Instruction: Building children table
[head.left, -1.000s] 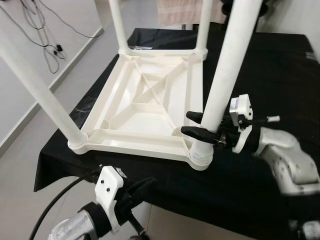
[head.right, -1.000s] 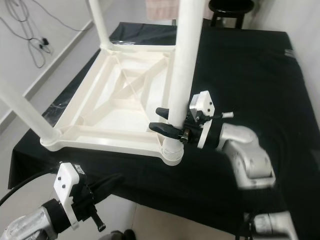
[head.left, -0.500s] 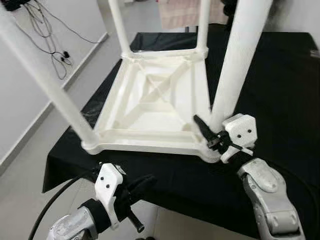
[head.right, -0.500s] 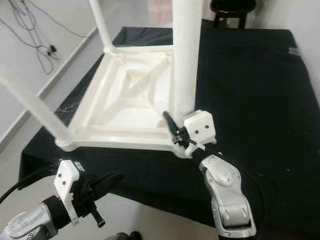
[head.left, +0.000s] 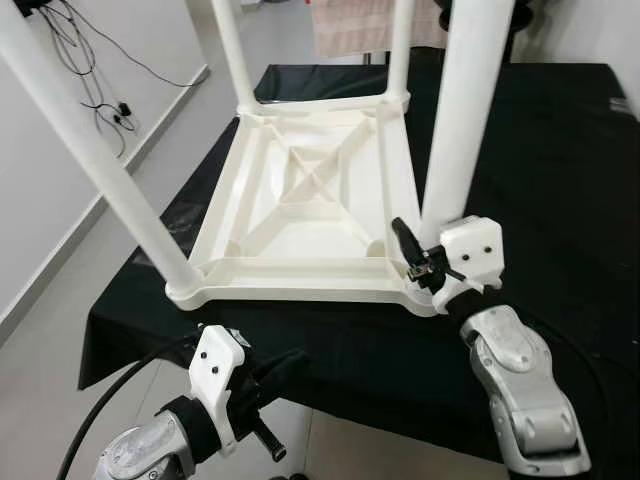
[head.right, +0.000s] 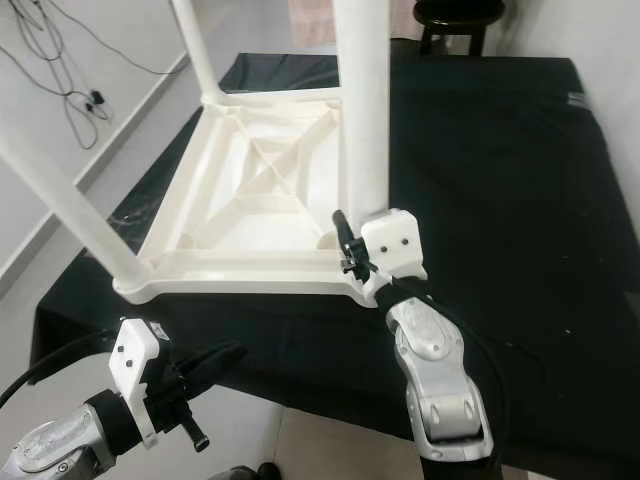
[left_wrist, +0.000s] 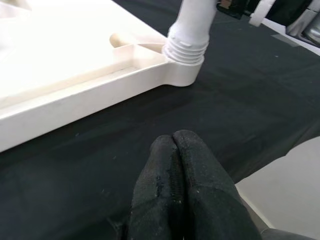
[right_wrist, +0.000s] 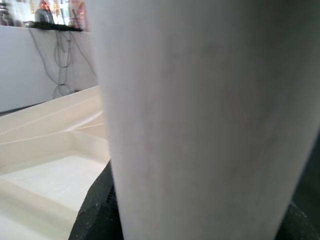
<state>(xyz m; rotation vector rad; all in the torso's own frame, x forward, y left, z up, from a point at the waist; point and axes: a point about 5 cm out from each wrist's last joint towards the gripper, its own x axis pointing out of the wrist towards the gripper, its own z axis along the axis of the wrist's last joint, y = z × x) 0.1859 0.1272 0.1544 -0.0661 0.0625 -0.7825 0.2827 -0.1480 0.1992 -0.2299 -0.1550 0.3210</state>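
A white plastic children's table (head.left: 300, 220) lies upside down on a black-covered table (head.left: 545, 150), with all its legs pointing up. My right gripper (head.left: 425, 242) is at the base of the near right leg (head.left: 460, 120), shut on it just above the threaded socket (left_wrist: 187, 50). One black finger (head.left: 403, 238) shows on the leg's left side. In the right wrist view the leg (right_wrist: 200, 100) sits between the dark fingers (right_wrist: 95, 205). My left gripper (head.left: 290, 365) hangs low, in front of the table's front edge. It is shut and holds nothing, fingertips (left_wrist: 175, 150) pressed together.
The near left leg (head.left: 100, 160) slants up toward the left. The far legs (head.left: 228, 50) stand at the back. Cables (head.left: 100, 95) hang down the left wall. A dark stool (head.right: 455, 12) and a beige cloth (head.left: 350, 25) are behind the table.
My right arm swung from the leg's right side round to the front, still holding its base. The view shifted slightly. The left arm stayed about where it was.
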